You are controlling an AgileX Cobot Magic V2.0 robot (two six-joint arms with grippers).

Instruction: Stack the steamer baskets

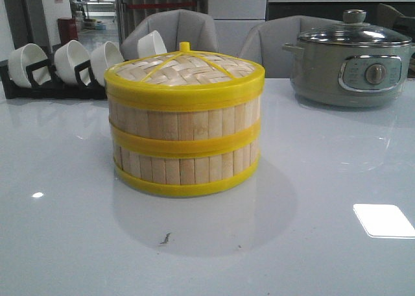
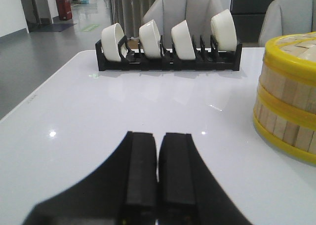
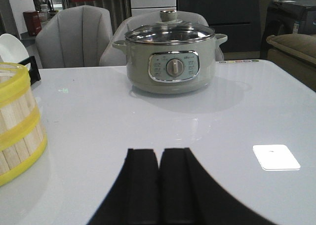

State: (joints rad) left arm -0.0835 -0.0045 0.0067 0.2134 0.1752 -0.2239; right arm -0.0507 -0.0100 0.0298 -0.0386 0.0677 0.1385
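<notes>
Two steamer baskets [image 1: 185,147] of pale bamboo slats with yellow rims stand stacked in the middle of the white table. The woven yellow-rimmed lid [image 1: 185,72] sits on top. The stack also shows in the left wrist view [image 2: 289,104] and in the right wrist view [image 3: 17,124]. My left gripper [image 2: 158,136] is shut and empty, low over the table to the left of the stack. My right gripper [image 3: 159,152] is shut and empty, low over the table to the right of the stack. Neither gripper shows in the front view.
A black rack with white bowls [image 1: 58,65] stands at the back left, also in the left wrist view [image 2: 168,45]. A grey-green electric pot with a glass lid [image 1: 350,62] stands at the back right, also in the right wrist view [image 3: 170,57]. Grey chairs [image 1: 172,30] stand behind the table.
</notes>
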